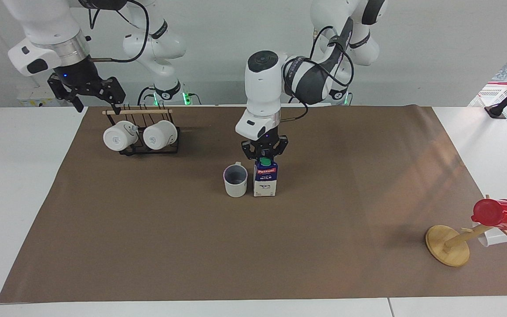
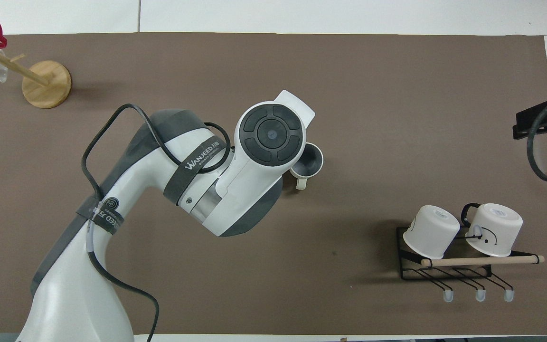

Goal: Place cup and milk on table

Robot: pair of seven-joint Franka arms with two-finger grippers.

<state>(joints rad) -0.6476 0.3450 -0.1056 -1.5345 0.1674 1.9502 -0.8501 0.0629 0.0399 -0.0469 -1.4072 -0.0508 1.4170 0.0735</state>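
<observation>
White Franka arms [image 1: 262, 88] with grey joints, black looping cables, black end effectors, "WANJEED" band.

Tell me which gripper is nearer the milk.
Left. The left gripper is at the top of the milk; the right gripper is up in the air beside the mug rack.
</observation>
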